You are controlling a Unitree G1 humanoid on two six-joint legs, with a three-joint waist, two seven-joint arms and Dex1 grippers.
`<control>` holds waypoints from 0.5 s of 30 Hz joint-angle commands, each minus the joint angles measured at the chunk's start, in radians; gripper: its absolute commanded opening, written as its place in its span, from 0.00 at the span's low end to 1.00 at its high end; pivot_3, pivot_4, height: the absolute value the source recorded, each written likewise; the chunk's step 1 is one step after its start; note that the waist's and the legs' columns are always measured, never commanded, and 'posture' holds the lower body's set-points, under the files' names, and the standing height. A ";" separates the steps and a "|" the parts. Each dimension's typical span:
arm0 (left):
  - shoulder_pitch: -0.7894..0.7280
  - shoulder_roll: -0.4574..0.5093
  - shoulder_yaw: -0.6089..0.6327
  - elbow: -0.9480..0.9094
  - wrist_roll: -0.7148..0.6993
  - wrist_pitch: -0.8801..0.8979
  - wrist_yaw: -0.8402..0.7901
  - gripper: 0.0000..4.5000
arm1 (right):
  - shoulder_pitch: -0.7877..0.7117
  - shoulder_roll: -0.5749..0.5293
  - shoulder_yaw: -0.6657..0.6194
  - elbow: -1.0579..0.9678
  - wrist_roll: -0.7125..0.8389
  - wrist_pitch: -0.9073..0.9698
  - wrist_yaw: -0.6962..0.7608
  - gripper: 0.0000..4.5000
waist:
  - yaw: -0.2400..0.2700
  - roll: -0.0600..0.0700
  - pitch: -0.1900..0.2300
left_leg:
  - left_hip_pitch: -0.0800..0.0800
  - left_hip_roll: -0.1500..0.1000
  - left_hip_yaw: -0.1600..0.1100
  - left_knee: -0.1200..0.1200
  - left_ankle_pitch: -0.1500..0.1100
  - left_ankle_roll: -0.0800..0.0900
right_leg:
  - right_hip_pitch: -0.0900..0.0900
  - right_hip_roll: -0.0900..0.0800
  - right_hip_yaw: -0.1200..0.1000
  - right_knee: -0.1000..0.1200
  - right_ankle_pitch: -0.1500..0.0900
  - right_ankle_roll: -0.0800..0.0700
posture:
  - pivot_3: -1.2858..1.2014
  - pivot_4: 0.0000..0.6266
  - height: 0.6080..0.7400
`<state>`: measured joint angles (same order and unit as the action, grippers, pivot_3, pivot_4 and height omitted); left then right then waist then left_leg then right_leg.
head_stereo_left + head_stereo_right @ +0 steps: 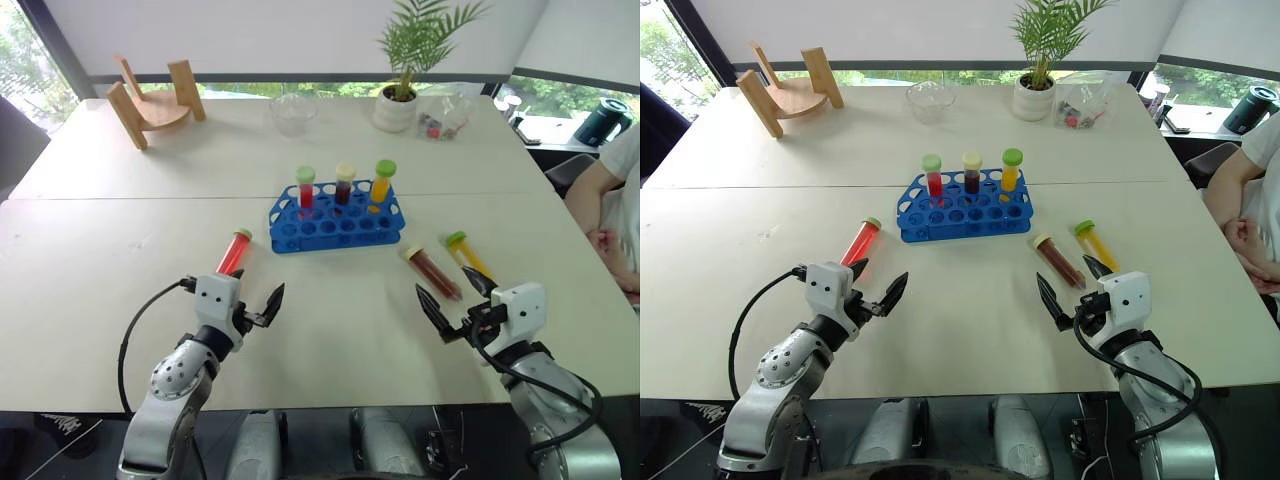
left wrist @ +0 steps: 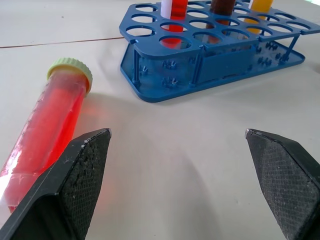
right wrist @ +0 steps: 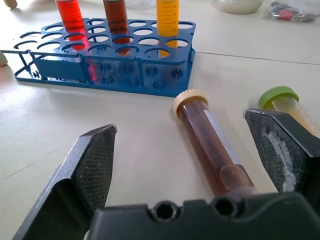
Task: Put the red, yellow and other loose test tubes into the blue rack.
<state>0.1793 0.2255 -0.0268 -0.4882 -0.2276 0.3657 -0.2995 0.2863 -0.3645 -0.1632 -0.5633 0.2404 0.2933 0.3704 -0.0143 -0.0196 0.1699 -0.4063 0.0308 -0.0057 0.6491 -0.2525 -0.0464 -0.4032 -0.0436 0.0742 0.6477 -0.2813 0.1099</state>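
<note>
Indoors: pale table by windows; blue rack mid-table; left gripper, right gripper fingers spread, empty.

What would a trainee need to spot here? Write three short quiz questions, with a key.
1. How many tubes stand in the rack?
2. True or false: the red tube lies at the left end effector.
3. Which loose tube lies nearer the rack: A brown tube, B yellow tube?

Key: 1. Three. 2. True. 3. A.
</note>
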 commanded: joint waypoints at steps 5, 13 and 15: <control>-0.015 0.005 -0.007 -0.041 -0.007 -0.005 -0.009 0.98 | -0.009 -0.001 -0.013 -0.019 0.003 -0.008 -0.006 1.00 | 0.000 0.000 0.000 | 0.000 0.000 0.000 0.000 0.000 0.000 | 0.000 0.000 0.000 0.000 0.000 0.000 | 0.52 0.24 1.00; -0.017 0.024 -0.008 -0.058 -0.014 0.003 -0.026 0.98 | -0.022 -0.028 -0.023 -0.037 0.004 0.026 -0.003 1.00 | 0.000 0.000 0.000 | 0.000 0.000 0.000 0.000 0.000 0.000 | 0.000 0.000 0.000 0.000 0.000 0.000 | 0.52 0.24 1.00; -0.019 0.050 -0.002 -0.072 -0.032 0.012 -0.059 0.98 | -0.050 -0.055 -0.028 -0.039 0.002 0.060 0.002 1.00 | -0.002 0.000 0.000 | 0.000 0.000 0.000 0.000 0.000 0.000 | 0.000 0.000 0.000 0.000 0.000 0.000 | 0.52 0.24 1.00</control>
<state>0.1641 0.2643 -0.0271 -0.5053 -0.2377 0.3751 -0.3361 0.2553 -0.4028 -0.1656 -0.5635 0.2401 0.3442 0.3693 -0.0160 -0.0196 0.1699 -0.4062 0.0309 -0.0055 0.6491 -0.2525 -0.0464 -0.4034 -0.0436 0.0742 0.6476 -0.2812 0.1099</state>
